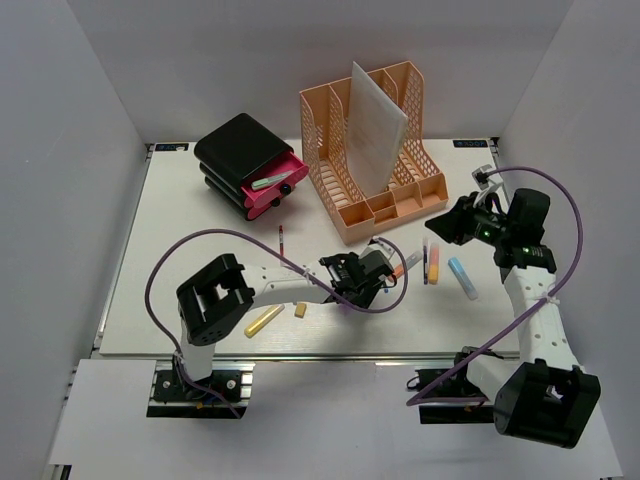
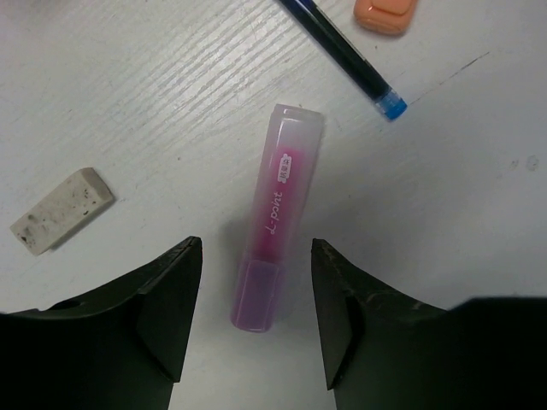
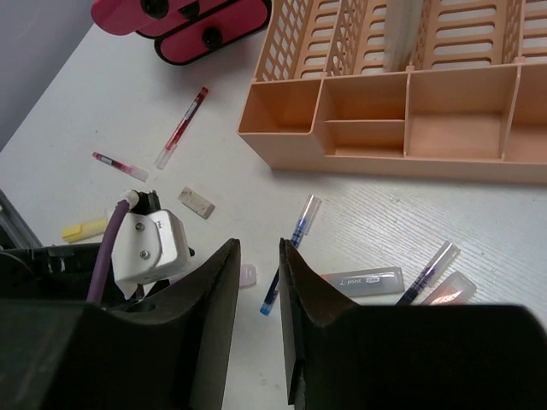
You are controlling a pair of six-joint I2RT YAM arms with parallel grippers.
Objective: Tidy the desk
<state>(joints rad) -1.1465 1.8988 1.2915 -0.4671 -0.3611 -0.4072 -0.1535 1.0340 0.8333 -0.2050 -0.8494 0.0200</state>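
Observation:
On the white desk (image 1: 180, 220) a pink highlighter (image 2: 278, 213) lies between the two fingers of my left gripper (image 2: 255, 248), which is open and low over it. The jaws flank its lower end without touching it. In the top view the left gripper (image 1: 385, 275) is at mid-desk, in front of the orange organizer (image 1: 375, 150). My right gripper (image 3: 258, 248) hovers higher, its jaws a narrow gap apart with nothing between them. In the top view the right gripper (image 1: 445, 228) is right of the organizer's front.
A black and pink drawer unit (image 1: 245, 165) stands at the back left. Loose items lie about: a yellow highlighter (image 1: 264, 320), an eraser (image 2: 62, 210), a red pen (image 3: 181, 128), a blue pen (image 3: 291, 252), a grey highlighter (image 3: 363, 280), and orange (image 1: 433, 265) and blue (image 1: 462, 278) highlighters.

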